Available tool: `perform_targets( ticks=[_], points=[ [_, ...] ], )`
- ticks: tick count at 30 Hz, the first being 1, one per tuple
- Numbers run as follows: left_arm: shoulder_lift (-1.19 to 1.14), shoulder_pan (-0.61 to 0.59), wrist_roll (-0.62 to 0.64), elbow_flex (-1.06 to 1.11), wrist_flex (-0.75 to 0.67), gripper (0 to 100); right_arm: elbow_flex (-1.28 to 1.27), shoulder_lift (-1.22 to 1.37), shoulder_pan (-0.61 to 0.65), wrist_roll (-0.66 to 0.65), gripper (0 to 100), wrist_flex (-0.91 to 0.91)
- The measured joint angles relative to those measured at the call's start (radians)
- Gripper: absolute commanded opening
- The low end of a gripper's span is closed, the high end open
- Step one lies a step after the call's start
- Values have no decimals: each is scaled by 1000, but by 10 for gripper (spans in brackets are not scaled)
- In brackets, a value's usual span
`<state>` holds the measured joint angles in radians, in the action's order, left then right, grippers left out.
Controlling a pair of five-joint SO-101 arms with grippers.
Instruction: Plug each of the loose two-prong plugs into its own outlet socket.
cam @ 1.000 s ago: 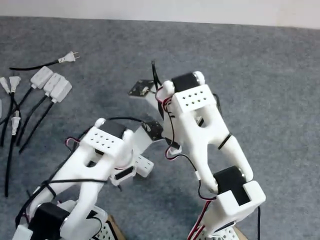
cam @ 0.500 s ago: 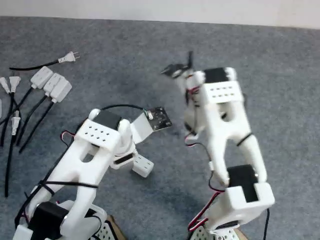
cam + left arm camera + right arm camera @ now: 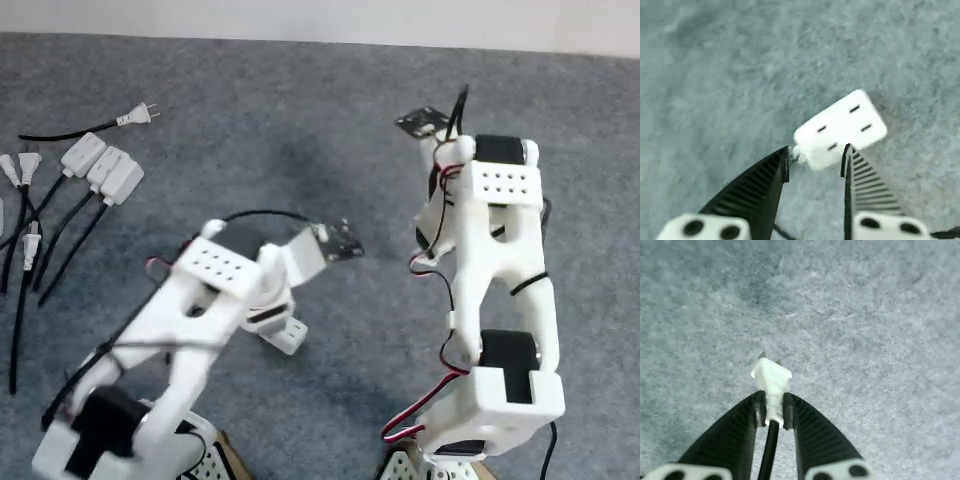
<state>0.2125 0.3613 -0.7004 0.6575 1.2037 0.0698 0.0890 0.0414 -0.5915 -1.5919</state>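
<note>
The plug is already in a tool and the socket still lies on the worktop, so the coming move turns on how the two are set against each other. The right tool (image 3: pixel 773 396) is closed on the white two-prong plug at its narrow cord end. The black cord runs back between the jaws, and the two prongs point straight ahead along the tool's own line, toward the grey worktop (image 3: pixel 880 315).

The left tool (image 3: pixel 816 148) has its jaws part open over the socket block (image 3: pixel 842 127), at the end where its cord leaves. The block's long axis runs on away from the tool, and its slotted face is turned up toward the wrist camera, with two pairs of slots in plain sight.

From above, the socket block (image 3: pixel 285 335) sits under the left arm's wrist, left of the middle and toward the near edge of the worktop. The right arm stands right of the middle, its wrist up toward the far edge — well apart from the block.

By my judgement the plug must travel left and toward the near edge, and its prongs must swing round to meet that upturned face squarely — the right arm does the carrying.

Another loose plug (image 3: pixel 135 115) and a cluster of socket blocks (image 3: pixel 105 165) lie by the far left corner.
</note>
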Motion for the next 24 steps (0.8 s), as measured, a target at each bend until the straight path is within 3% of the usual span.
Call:
perform_targets(
  ticks=[6, 11, 19, 24],
  points=[
    [-224, 5, 0, -153, 6, 197, 0, 0, 25, 0, 7, -17],
    [-322, 5, -31, -279, 112, 197, 0, 0, 38, 0, 7, -21],
    [-315, 48, -32, -345, 348, 197, 0, 0, 44, 0, 7, -21],
    [-120, 87, -14, -328, 448, 197, 0, 0, 43, 0, 7, -21]
  ],
)
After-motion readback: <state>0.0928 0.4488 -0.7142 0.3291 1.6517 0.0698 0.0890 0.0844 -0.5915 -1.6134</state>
